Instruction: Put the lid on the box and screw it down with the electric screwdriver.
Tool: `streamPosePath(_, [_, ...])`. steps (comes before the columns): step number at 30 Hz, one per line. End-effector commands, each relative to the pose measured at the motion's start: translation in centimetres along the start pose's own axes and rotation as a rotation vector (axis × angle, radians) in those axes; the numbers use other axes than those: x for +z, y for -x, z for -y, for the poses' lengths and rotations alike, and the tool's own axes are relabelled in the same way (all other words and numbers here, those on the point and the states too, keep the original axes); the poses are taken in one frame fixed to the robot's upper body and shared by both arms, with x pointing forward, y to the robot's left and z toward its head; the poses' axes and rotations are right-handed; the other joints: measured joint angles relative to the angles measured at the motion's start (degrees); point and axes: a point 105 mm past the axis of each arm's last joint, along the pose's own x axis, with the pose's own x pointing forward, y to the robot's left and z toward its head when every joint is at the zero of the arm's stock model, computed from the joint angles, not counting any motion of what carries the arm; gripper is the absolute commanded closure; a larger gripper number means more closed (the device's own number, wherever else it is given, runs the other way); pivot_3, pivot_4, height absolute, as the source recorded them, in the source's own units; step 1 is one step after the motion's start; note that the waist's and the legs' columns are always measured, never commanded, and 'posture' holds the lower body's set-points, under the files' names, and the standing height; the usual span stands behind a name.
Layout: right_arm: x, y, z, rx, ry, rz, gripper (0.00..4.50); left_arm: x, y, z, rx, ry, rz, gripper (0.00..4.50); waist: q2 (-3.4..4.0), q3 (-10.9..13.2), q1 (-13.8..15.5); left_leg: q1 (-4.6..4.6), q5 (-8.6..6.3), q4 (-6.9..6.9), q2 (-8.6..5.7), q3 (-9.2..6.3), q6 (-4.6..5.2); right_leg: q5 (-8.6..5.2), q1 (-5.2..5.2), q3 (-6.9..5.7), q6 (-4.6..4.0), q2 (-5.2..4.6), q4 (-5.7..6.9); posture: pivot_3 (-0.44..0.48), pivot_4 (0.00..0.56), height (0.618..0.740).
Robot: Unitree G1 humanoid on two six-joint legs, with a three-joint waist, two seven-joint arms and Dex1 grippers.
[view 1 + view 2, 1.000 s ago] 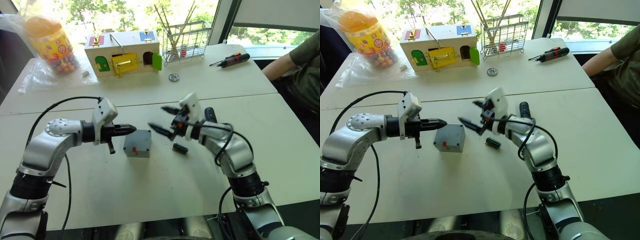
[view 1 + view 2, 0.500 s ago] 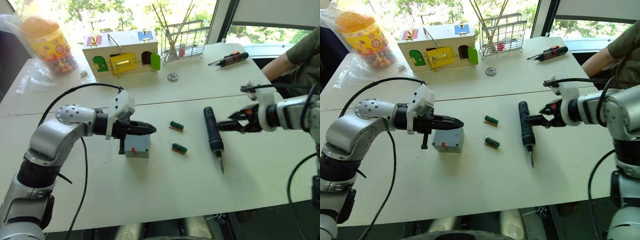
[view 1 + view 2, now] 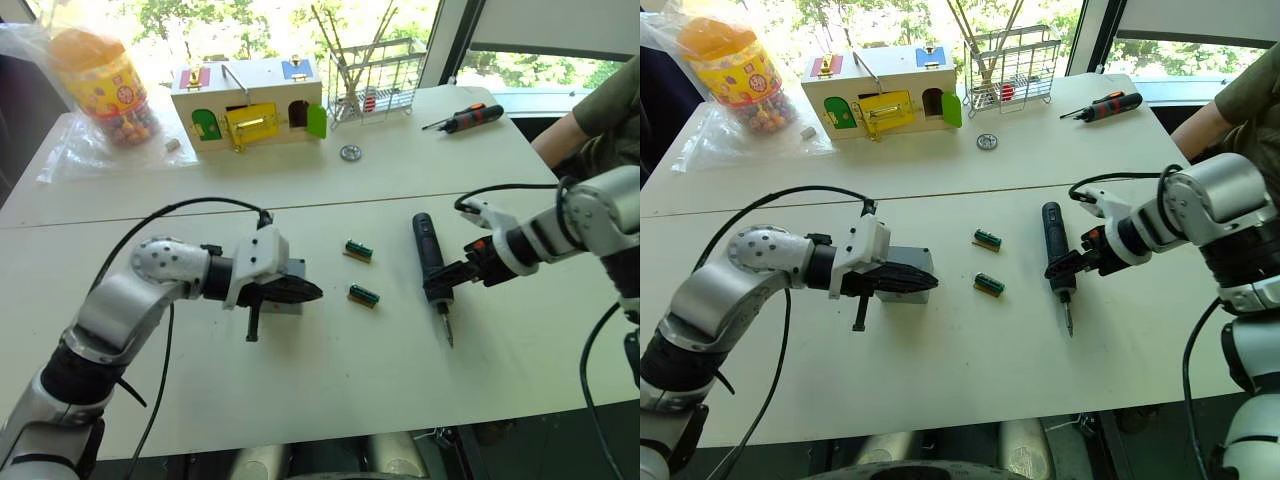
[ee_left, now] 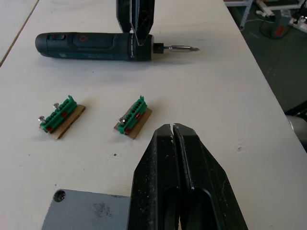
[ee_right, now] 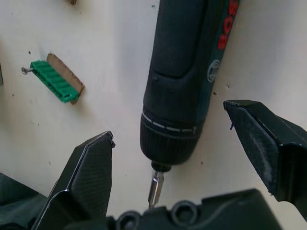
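right gripper point(image 5: 192, 158) spread wide either side of the electric screwdriver point(image 3: 429, 258) lying centre-right on the table, a rigid, hefty, smooth barrel best pinched mid-body, while left gripper point(image 3: 305, 292), fingers pressed together, rests over the box point(image 3: 908, 262).

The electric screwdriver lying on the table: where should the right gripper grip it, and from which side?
Probably around the thick front collar of the electric screwdriver, just behind the bit, coming from above. It lies flat on the table with bare space along both flanks, and the right gripper already has its open fingers straddling that end.
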Motion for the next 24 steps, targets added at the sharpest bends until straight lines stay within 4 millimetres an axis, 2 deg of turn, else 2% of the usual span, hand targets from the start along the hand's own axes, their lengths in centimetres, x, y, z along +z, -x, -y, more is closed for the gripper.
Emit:
streamPosePath(1, [0.6, -0.7, -0.6, -0.013, 0.021, -0.027, 0.14, 0.6, -0.4, 0.2, 0.044, -0.04, 0.015, 4.5, 0.0, 0.0, 0.1, -0.01, 0.0, 0.01, 0.0, -0.01, 0.0, 0.0, 0.0, 0.0, 0.0, -0.01, 0.0, 0.0, 0.15, 0.74])
streamPosePath(4, [0.6, -1.7, -0.2, -0.061, 0.009, -0.057, 0.14, 0.5, -0.7, 0.4, 0.064, -0.025, 0.025, 4.5, -0.01, 0.0, 0.1, -0.01, 0.0, 0.03, -0.02, -0.03, 0.0, 0.0, 0.01, -0.01, 0.0, -0.02, 0.0, 0.0, 0.15, 0.74])
streamPosePath(9, [-0.7, -3.4, 0.3, -0.132, 0.041, -0.134, 0.14, 0.4, -1.1, 0.4, 0.09, -0.014, 0.039, 4.5, -0.11, -0.1, 0.0, 0.0, 0.0, 0.06, -0.01, -0.06, 0.0, 0.0, 0.07, -0.03, 0.0, 0.0, 0.0, 0.0, 0.15, 0.74])
streamPosePath(11, [-1.2, -3.8, 0.5, -0.154, 0.05, -0.159, 0.81, 0.4, -1.3, 0.2, 0.101, -0.009, 0.044, 4.5, -0.2, -0.1, 0.1, 0.05, 0.0, 0.11, -0.01, -0.09, 0.0, 0.01, 0.16, -0.05, -0.01, 0.01, 0.0, 0.0, 0.15, 0.74])
streamPosePath(13, [-2.3, -4.0, 1.4, -0.202, 0.052, -0.191, 1.1, 0.3, -1.4, 0.2, 0.111, -0.005, 0.045, 4.5, -0.36, -0.2, 0.2, 0.08, -0.01, 0.15, -0.02, -0.11, 0.01, 0.01, 0.22, -0.06, -0.01, 0.0, -0.01, 0.0, 0.15, 0.74])
streamPosePath(17, [-4.6, -4.1, 2.7, -0.251, 0.05, -0.252, 2.5, -0.1, -1.4, 0.0, 0.122, -0.009, 0.031, 4.5, -0.52, -0.3, 0.7, 0.09, -0.03, 0.15, -0.03, -0.16, 0.05, 0.01, 0.28, -0.13, 0.0, -0.01, -0.04, 0.0, 0.15, 0.74])
streamPosePath(18, [-4.8, -4.1, 2.9, -0.255, 0.05, -0.255, 2.74, -0.2, -1.4, -0.1, 0.124, -0.011, 0.028, 4.5, -0.54, -0.4, 1.1, 0.09, -0.04, 0.15, -0.04, -0.17, 0.06, 0.01, 0.3, -0.15, 0.0, -0.02, -0.07, 0.0, 0.15, 0.74])
streamPosePath(21, [-5.7, -4.1, 4.4, -0.258, -0.005, -0.262, 2.74, -0.2, -1.4, -0.6, 0.138, -0.015, 0.027, 4.5, -0.73, -0.5, 1.9, 0.18, -0.05, 0.2, -0.08, -0.26, 0.08, 0.01, 0.53, -0.27, 0.0, -0.04, -0.15, 0.0, 0.15, 0.74])
streamPosePath(24, [-5.6, -4.0, 5.0, -0.255, -0.024, -0.246, 2.74, -0.4, -1.0, -0.9, 0.148, -0.016, 0.018, 4.5, -0.98, -0.6, 2.7, 0.43, -0.25, 0.25, -0.12, -0.32, 0.43, 0.02, 0.83, -0.34, -0.03, -0.06, -0.34, 0.0, 0.15, 0.74])
